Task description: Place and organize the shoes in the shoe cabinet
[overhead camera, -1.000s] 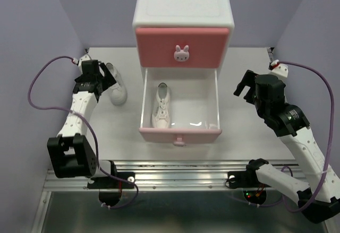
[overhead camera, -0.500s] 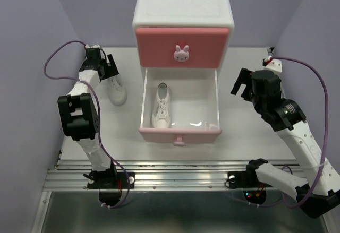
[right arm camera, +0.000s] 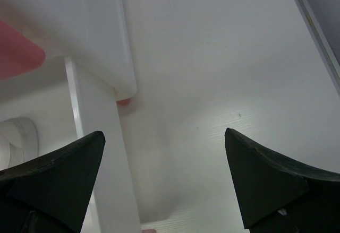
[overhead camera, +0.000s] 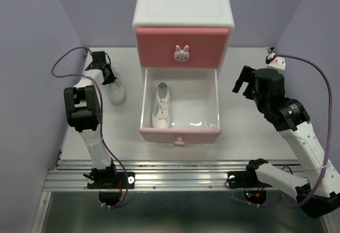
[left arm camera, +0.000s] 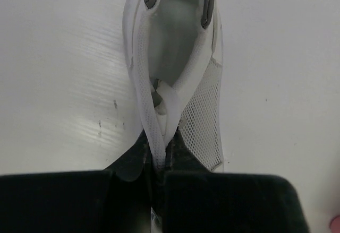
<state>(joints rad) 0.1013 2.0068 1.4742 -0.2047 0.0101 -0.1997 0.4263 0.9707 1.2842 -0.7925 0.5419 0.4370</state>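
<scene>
A white sneaker (overhead camera: 118,91) lies on the table left of the shoe cabinet (overhead camera: 183,15). My left gripper (overhead camera: 105,74) is shut on it at its far end. In the left wrist view the black fingers (left arm camera: 178,150) pinch the mesh side wall of this sneaker (left arm camera: 175,58) beside its opening, with my left gripper (left arm camera: 158,156) low in the frame. A second white sneaker (overhead camera: 161,105) lies inside the open lower drawer (overhead camera: 180,132). My right gripper (overhead camera: 243,86) hangs open to the right of the drawer, with nothing between its fingers.
The upper pink drawer (overhead camera: 183,46) with its bunny knob is closed. In the right wrist view my open right gripper (right arm camera: 164,135) looks down on bare table beside the drawer's white side wall (right arm camera: 98,153). Purple walls close in the left, right and back.
My left gripper has come down onto the sneaker and closed on its side wall. The left arm has reached down. The right arm barely moved.
</scene>
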